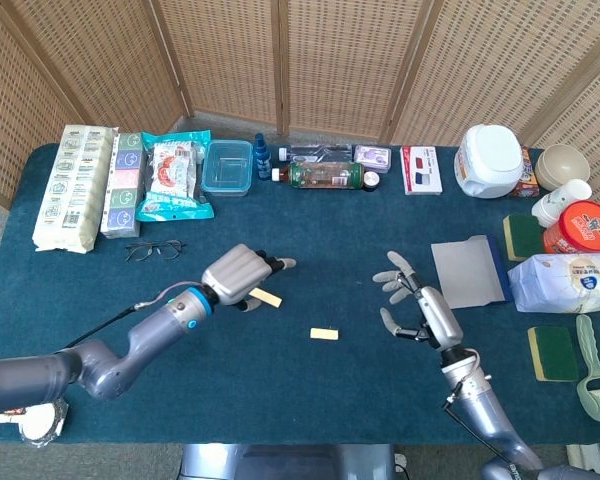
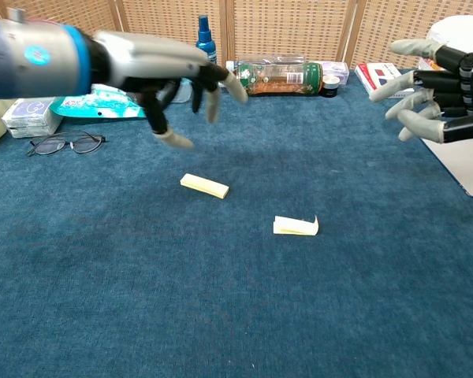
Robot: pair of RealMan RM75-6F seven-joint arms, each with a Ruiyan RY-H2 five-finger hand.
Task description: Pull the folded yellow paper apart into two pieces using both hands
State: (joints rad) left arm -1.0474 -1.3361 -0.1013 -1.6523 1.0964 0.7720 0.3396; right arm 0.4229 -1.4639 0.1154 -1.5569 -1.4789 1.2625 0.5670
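Two pieces of folded yellow paper lie apart on the blue tablecloth. One piece (image 1: 267, 297) (image 2: 204, 186) rests just right of my left hand (image 1: 238, 277) (image 2: 173, 83), which hovers above it with fingers spread and nothing in them. The other piece (image 1: 325, 334) (image 2: 296, 227) lies nearer the table's middle. My right hand (image 1: 420, 310) (image 2: 440, 98) is raised off to the right of both pieces, fingers spread, holding nothing.
Glasses (image 1: 153, 249) lie left of my left hand. A grey sheet (image 1: 467, 273) lies just right of my right hand. Snack packs, a clear box (image 1: 227, 166), bottles (image 1: 322, 175) and a white jar (image 1: 490, 160) line the far edge. Sponges and tissues crowd the right side.
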